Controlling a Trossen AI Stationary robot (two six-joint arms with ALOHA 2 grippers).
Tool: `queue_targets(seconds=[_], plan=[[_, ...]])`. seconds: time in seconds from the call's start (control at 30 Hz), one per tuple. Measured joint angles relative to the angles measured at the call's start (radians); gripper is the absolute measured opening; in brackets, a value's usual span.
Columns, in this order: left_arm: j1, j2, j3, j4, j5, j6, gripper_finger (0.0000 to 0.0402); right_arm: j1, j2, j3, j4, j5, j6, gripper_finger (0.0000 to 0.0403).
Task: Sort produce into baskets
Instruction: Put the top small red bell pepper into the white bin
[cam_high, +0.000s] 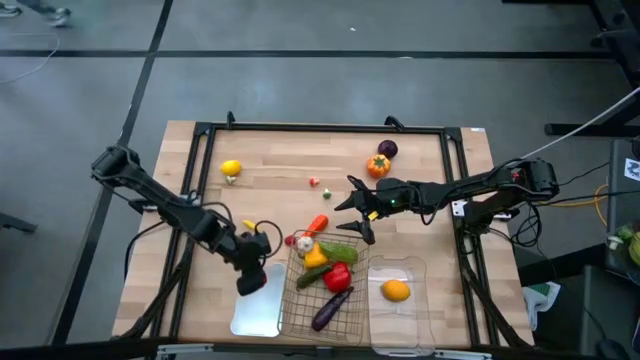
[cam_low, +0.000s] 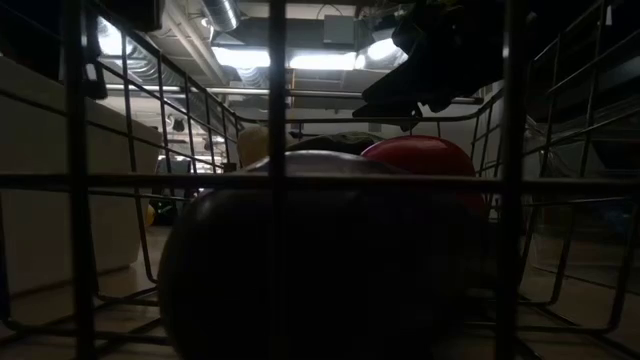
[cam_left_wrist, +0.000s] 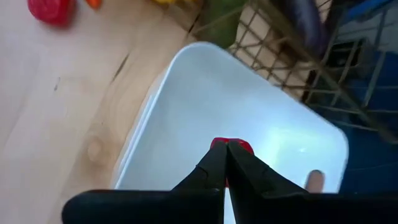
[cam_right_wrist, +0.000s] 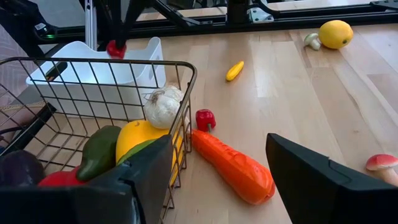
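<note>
3 baskets (cam_high: 322, 318), 2 lemons (cam_high: 231, 168), 1 carrot (cam_high: 317, 224), 1 eggplant (cam_high: 331, 308)

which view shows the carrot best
The right wrist view: the carrot lies whole on the wood beside the wire basket, between the right gripper's open fingers. The high view shows it only as a small orange sliver. The low and left wrist views miss it.

The far half of the tabletop (cam_high: 280, 150) lies mostly bare — only a lemon (cam_high: 231, 168), an orange (cam_high: 378, 166) bell pepper and an eggplant (cam_high: 388, 149) near its edges. The wire basket (cam_high: 352, 310) is crowded with produce. A carrot (cam_right_wrist: 231, 165) lies against its wall, blocking low approach there — the white tray (cam_left_wrist: 205, 99) stays largely free.
</note>
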Motion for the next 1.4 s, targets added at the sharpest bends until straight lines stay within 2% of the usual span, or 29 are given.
queue_targets(seconds=[0.17, 0.57, 0.9, 1.03, 1.17, 1.4], plan=[[-0.003, 0.069, 0.000, 0.031, 0.000, 0.025, 0.0004, 0.000, 0.000, 0.000, -0.001, 0.000, 0.000, 0.0257], [-0.002, 0.197, 0.000, 0.040, -0.001, 0.077, 0.0031, 0.000, 0.000, 0.000, -0.024, 0.000, 0.000, 0.0257], [-0.001, 0.207, 0.001, 0.045, 0.000, 0.089, 0.0097, 0.000, 0.000, 0.000, -0.033, 0.000, 0.000, 0.0257], [-0.001, 0.207, 0.001, 0.112, 0.007, 0.117, 0.0119, 0.000, 0.000, 0.000, -0.032, 0.000, 0.000, 0.0257], [0.000, 0.207, 0.001, 0.168, 0.049, 0.167, 0.0132, 0.000, 0.000, 0.000, -0.033, 0.000, 0.000, 0.0257], [0.000, 0.207, 0.001, 0.167, 0.143, 0.129, 0.0136, 0.000, 0.000, 0.000, -0.033, 0.000, 0.000, 0.0257]])
